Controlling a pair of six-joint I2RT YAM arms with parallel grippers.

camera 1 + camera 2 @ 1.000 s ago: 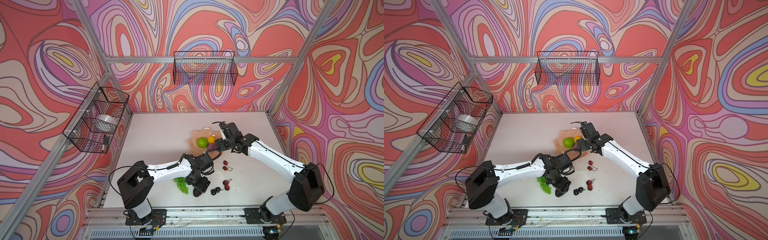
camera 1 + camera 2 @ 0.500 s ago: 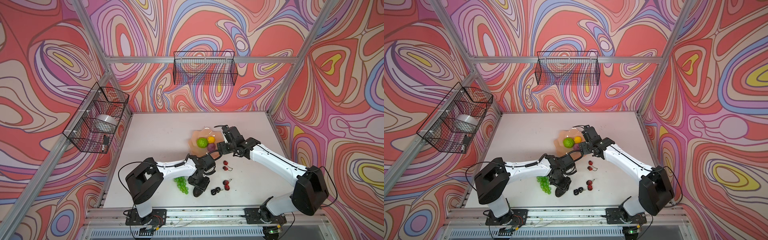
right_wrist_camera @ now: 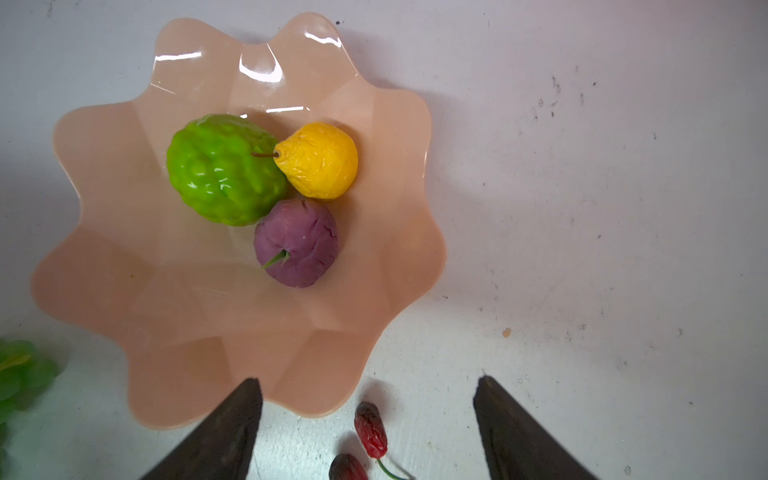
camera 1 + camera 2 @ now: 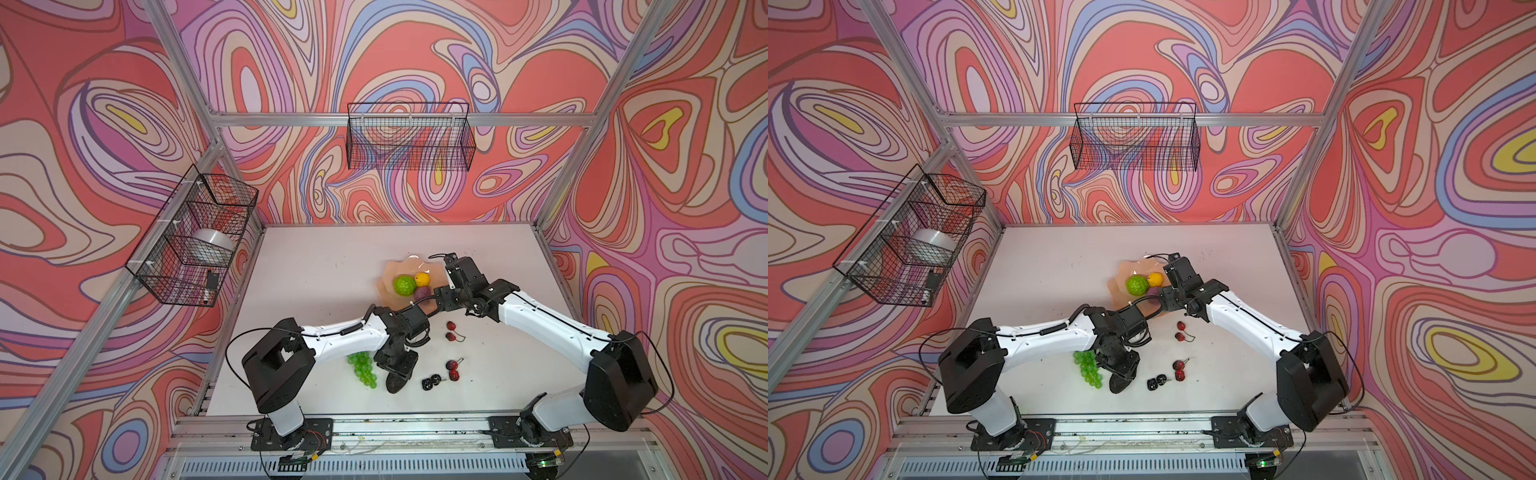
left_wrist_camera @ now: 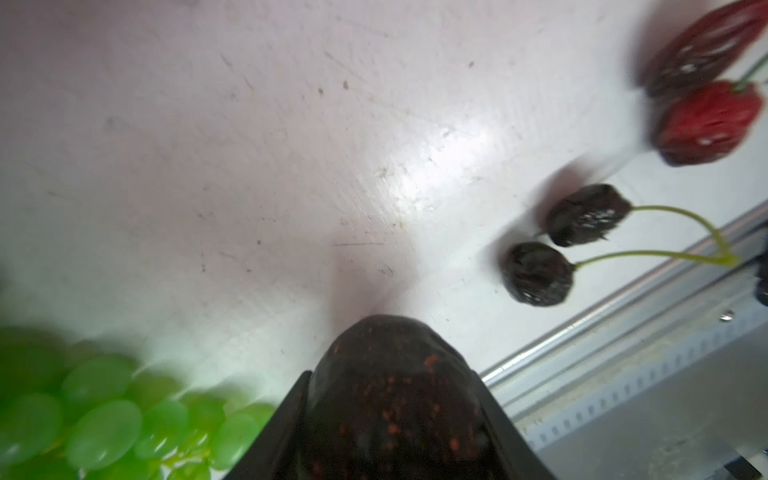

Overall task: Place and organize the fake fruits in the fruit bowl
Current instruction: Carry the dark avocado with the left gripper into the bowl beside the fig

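My left gripper [image 5: 392, 419] is shut on the dark avocado [image 5: 386, 374], low over the table near its front edge [image 4: 392, 386]. The green grape bunch [image 4: 363, 370] lies just beside it, touching nothing. A black berry pair [image 4: 431, 381] and a red cherry pair [image 4: 453, 369] lie on the gripper's other side. The peach-pink fruit bowl [image 3: 124, 270] holds a bumpy lime-green ball [image 3: 224, 170], a yellow pear-like fruit [image 3: 320, 160] and a purple ball [image 3: 297, 243]. My right gripper [image 3: 368, 384] hangs open above the bowl's near rim. Another red cherry pair [image 3: 371, 428] lies on the table below its fingers.
A black wire basket [image 4: 195, 245] on the left wall holds a white bowl. Another wire basket [image 4: 409, 141] hangs on the back wall. The metal rail [image 5: 623, 345] along the table's front edge runs close in front of the avocado.
My left gripper's jaws have closed in on the avocado. The right gripper has drifted slightly away from the bowl's middle toward its near rim, still open.
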